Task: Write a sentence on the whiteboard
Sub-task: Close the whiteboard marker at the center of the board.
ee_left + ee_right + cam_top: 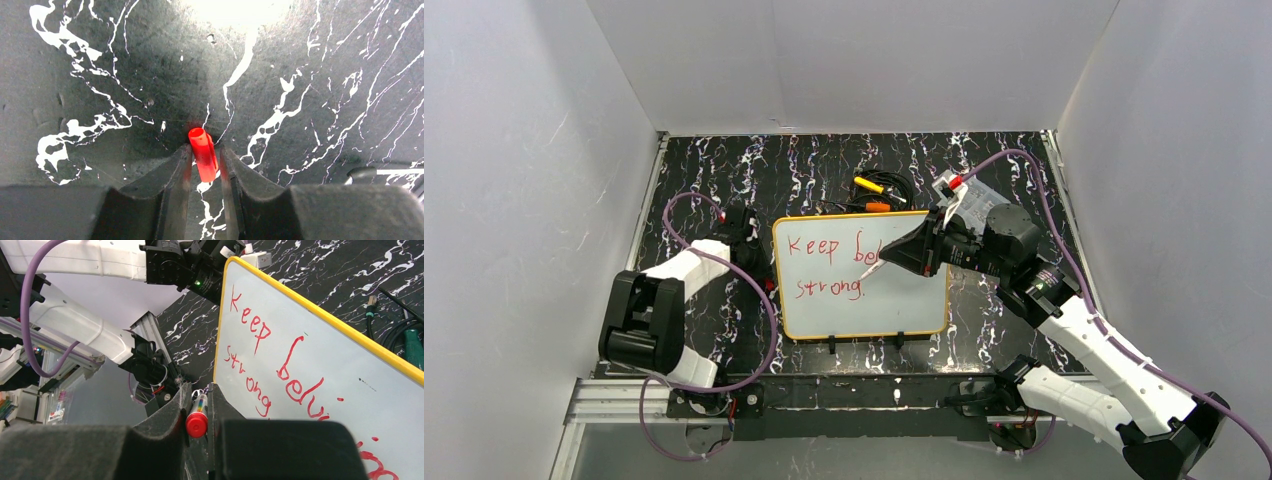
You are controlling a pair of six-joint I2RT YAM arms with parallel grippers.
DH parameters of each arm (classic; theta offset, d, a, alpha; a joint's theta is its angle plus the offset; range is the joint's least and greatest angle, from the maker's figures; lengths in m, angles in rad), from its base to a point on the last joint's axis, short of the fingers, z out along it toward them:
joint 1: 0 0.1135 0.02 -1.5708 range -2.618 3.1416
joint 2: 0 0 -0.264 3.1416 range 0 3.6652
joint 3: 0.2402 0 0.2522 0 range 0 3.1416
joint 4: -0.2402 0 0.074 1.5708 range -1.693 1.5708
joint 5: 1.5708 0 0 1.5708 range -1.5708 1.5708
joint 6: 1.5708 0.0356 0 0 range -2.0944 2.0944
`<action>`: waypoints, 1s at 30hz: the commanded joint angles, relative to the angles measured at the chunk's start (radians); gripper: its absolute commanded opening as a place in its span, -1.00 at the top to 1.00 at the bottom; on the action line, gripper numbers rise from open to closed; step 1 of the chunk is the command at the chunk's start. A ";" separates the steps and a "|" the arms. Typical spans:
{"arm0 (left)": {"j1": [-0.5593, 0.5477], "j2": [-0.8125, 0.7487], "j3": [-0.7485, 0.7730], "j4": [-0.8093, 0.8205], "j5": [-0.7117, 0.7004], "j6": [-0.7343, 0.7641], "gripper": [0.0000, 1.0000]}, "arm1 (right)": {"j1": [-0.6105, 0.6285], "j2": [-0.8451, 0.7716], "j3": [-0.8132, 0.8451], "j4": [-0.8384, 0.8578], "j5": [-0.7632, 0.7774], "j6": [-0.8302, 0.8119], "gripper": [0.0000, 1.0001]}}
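Note:
The whiteboard (904, 300) stands propped up in the middle of the table, white with a yellow-orange rim; it also shows in the right wrist view (320, 325). The sentence (824, 250) is red handwriting in two lines, reading "Keep believing" over "strong" in the right wrist view (260, 335); my right arm hides part of it from above. My right gripper (906, 254) is shut on a red-ended marker (196, 421), whose white tip (869, 270) is over the board by "strong". My left gripper (767, 283), just off the board's left edge, is closing on the marker's red cap (203, 152).
Black cables with a yellow pen (869, 186) and an orange item (878, 207) lie behind the board. Cables and a green plug (413, 346) show past its far edge. Two black clips (832, 346) sit at its near edge. White walls enclose the marbled black table (724, 170).

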 commanded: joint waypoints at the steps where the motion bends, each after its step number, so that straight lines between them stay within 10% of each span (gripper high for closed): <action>1: 0.003 0.039 0.025 -0.040 -0.059 0.047 0.50 | -0.003 -0.014 -0.010 0.050 0.008 0.008 0.97; 9: -0.008 0.024 0.037 -0.065 -0.096 0.086 0.67 | -0.003 -0.014 -0.018 0.061 0.011 0.015 0.97; 18: -0.027 -0.012 0.019 -0.096 -0.086 0.064 0.16 | -0.003 -0.021 -0.025 0.063 0.009 0.015 0.97; 30: -0.066 -0.003 -0.017 -0.108 -0.125 0.032 0.41 | -0.003 -0.034 -0.029 0.070 0.014 0.020 0.97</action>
